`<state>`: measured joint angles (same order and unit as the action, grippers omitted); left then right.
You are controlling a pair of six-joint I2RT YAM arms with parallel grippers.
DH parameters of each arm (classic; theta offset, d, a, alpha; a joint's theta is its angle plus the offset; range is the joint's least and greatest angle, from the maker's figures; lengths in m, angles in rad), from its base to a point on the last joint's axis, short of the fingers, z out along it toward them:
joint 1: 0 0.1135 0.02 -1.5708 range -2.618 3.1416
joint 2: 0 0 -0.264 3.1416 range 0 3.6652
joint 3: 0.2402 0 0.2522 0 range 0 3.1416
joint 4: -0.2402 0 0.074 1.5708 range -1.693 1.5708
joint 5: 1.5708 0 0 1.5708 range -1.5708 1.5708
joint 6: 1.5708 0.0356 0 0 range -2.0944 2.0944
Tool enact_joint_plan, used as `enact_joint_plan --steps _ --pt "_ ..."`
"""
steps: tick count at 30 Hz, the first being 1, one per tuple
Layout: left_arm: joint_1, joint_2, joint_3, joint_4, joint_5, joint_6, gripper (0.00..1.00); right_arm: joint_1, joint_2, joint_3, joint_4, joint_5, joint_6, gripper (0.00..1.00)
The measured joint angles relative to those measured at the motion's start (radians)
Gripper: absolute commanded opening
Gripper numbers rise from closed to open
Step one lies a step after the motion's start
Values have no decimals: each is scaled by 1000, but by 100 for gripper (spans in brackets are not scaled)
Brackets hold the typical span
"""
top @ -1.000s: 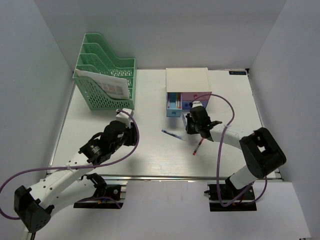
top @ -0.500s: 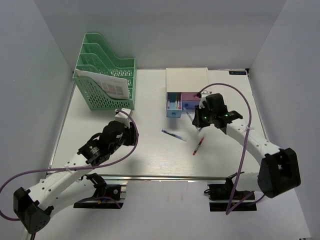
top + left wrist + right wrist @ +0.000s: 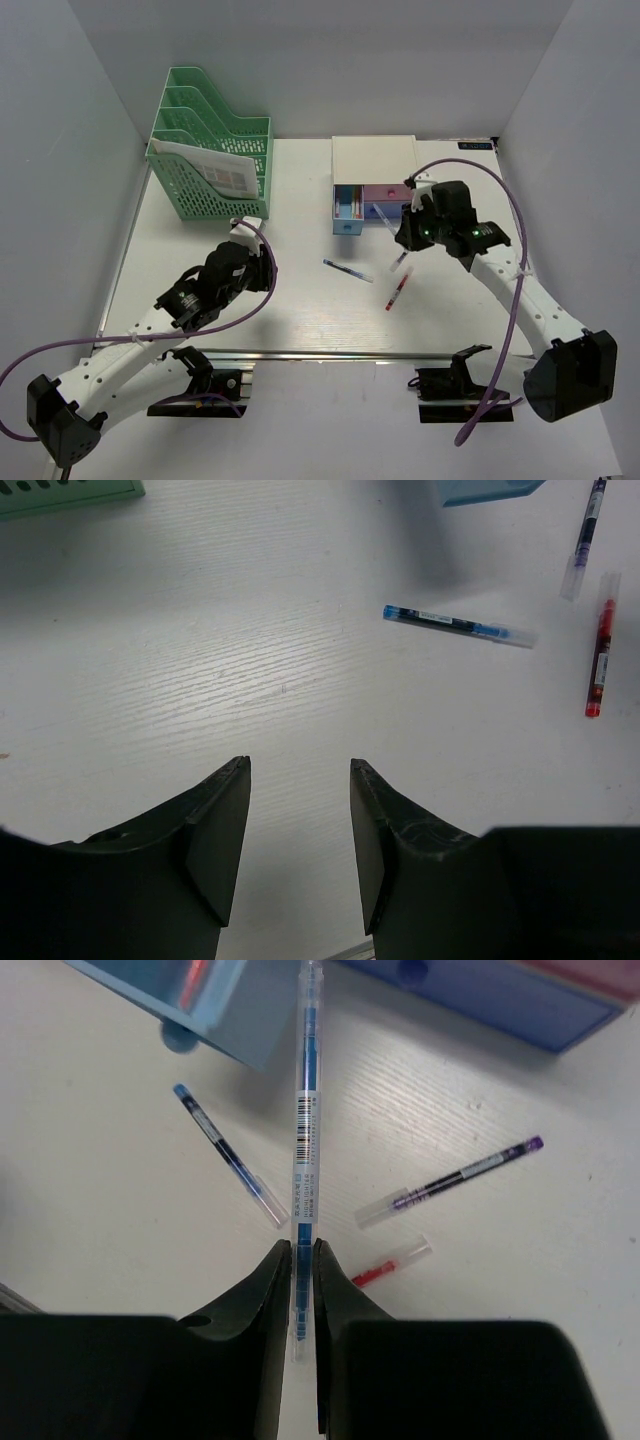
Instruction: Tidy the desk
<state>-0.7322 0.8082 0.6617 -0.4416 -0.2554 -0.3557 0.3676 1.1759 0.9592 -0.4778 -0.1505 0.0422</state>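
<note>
Nearest: metal rail (image 3: 330,353) along the front edge of the desk (image 3: 300,315), both arm bases bolted in front of it. White desk top spread flat from the rail to the grey back wall, closed in by grey walls on left and right.

Left gripper (image 3: 300,770) over bare desk left of centre, fingers (image 3: 220,830) apart, nothing between them.

Loose on the desk at centre, lying flat:
- Blue pen (image 3: 347,270), slanted, well apart from the left gripper.
- Red pen (image 3: 396,293), right of the blue pen, not touching it.
- Purple pen (image 3: 400,262), just beyond the red pen, near the right gripper.

Right gripper (image 3: 303,1250) held above the desk just in front of the drawer box (image 3: 375,160), fingers closed tight on a second blue pen (image 3: 306,1110). Clamped near one end, with the free end pointing toward the drawers.

Drawer box at centre rear: light-blue drawer (image 3: 347,210) pulled out on the left, a darker blue drawer front (image 3: 480,1000) beside it.

Farthest, rear left: green file rack (image 3: 210,150), upright, with papers (image 3: 205,170) in its front slot.
</note>
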Motion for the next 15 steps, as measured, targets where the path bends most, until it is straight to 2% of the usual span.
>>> enact_joint_plan --steps 7,15 --pt "0 -1 0 0 0 0 55 -1 0 101 0 -62 -16 0" --pt "0 -1 0 0 -2 0 55 0 164 267 0 -142 5 0"
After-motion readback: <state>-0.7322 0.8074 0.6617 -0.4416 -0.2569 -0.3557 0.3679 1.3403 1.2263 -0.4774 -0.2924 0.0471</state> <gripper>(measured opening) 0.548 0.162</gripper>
